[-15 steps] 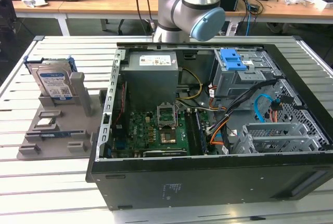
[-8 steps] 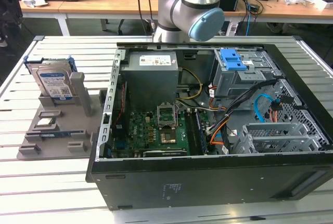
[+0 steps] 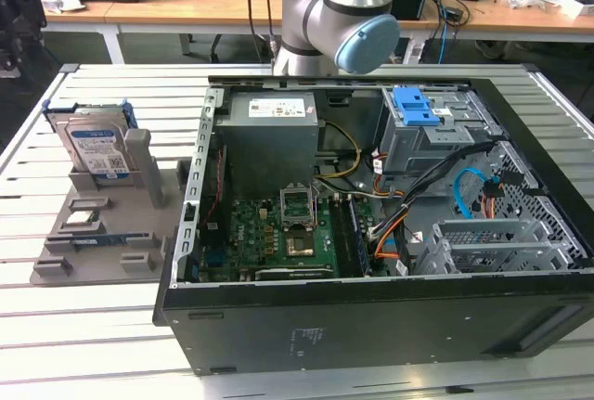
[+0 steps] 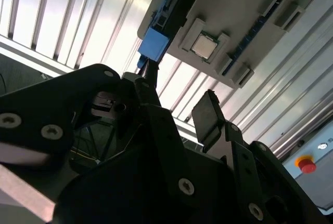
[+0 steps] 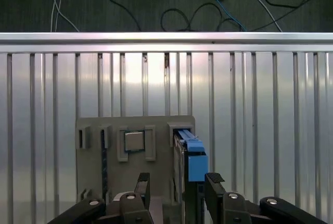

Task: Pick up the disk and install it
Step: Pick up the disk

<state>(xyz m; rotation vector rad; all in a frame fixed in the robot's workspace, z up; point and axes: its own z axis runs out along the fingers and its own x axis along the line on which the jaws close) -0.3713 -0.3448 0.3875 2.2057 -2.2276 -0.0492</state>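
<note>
The disk [image 3: 96, 146], silver with a white-and-blue label and blue rails, stands upright in a grey holder [image 3: 102, 233] on the slatted table, at the exterior view's left of the open computer case. In the first wrist view I see the disk [image 5: 189, 157] edge-on in the holder [image 5: 96, 151]. My gripper [image 5: 178, 186] hangs well above it, open, with nothing between the fingers. The disk's blue end [image 4: 154, 44] also shows past the gripper [image 4: 179, 103] in the second wrist view.
The open case [image 3: 371, 316] holds a grey power-supply box [image 3: 271, 131], a motherboard [image 3: 278, 233], and a drive bay [image 3: 436, 140] topped by a blue bracket [image 3: 415, 106]. A small square chip [image 5: 134, 141] sits in the holder. My arm's base [image 3: 334, 10] stands behind the case.
</note>
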